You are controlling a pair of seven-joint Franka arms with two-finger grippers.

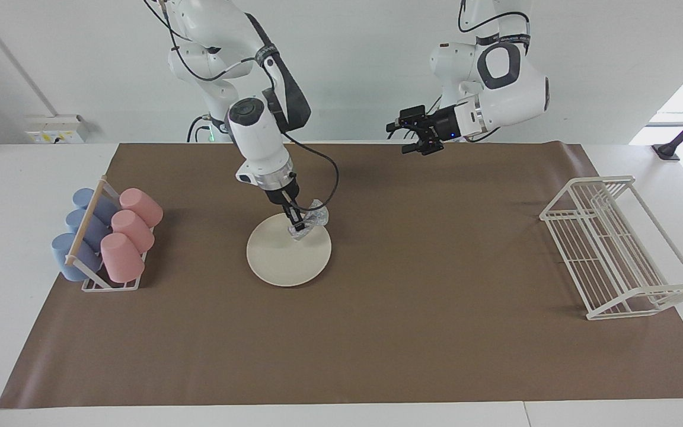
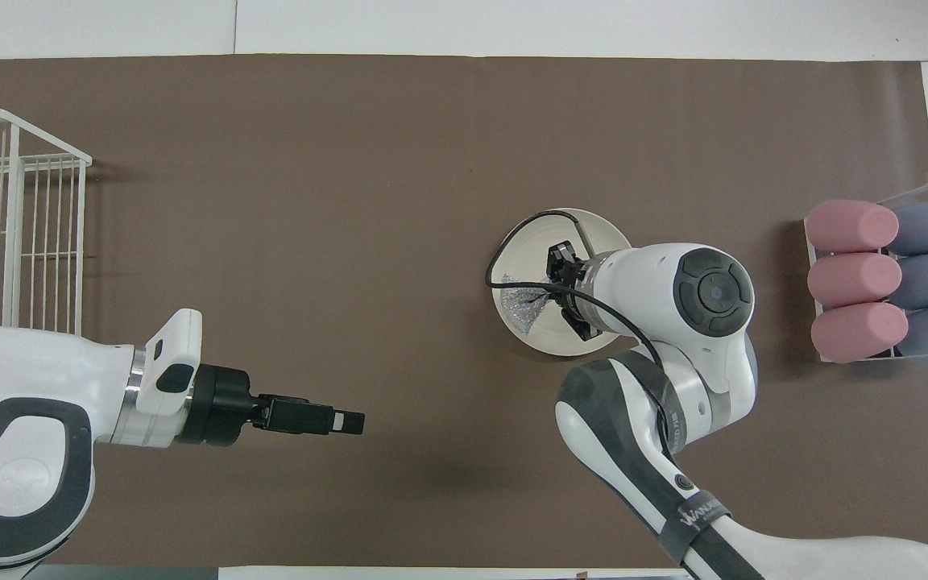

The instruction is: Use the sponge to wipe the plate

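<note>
The worktop (image 1: 21,249) is white and carries a brown mat (image 1: 377,332) that covers nearly all of it; everything else but the sponge rests on this mat.

My right arm (image 1: 258,136) reaches down from my end of the worktop toward the plate. My left arm (image 1: 495,89) is moving, raised, with its forearm level over the mat's edge nearest me.

A white wire rack (image 1: 614,249) stands at my left arm's end of the mat, well apart from the plate.

A low wire holder (image 1: 110,284) with a wooden bar (image 1: 86,222) across it stands at my right arm's end; three pink cups (image 1: 129,234) and three blue cups (image 1: 80,231) lie tipped in it in two rows.

The plate (image 1: 282,261), round and cream-white, lies flat on the mat between the cup holder and the mat's middle.

My right hand (image 1: 297,226) points down over the part of the plate nearest me, its fingers pinching the sponge.

My left hand (image 1: 418,145) hangs in the air over bare mat; its fingers are wide open.

The sponge (image 1: 316,217), a silvery crinkled wad, is held above the plate's rim nearest me, clear of the plate; part of it overhangs the rim on the side toward my left arm's end of the worktop.
</note>
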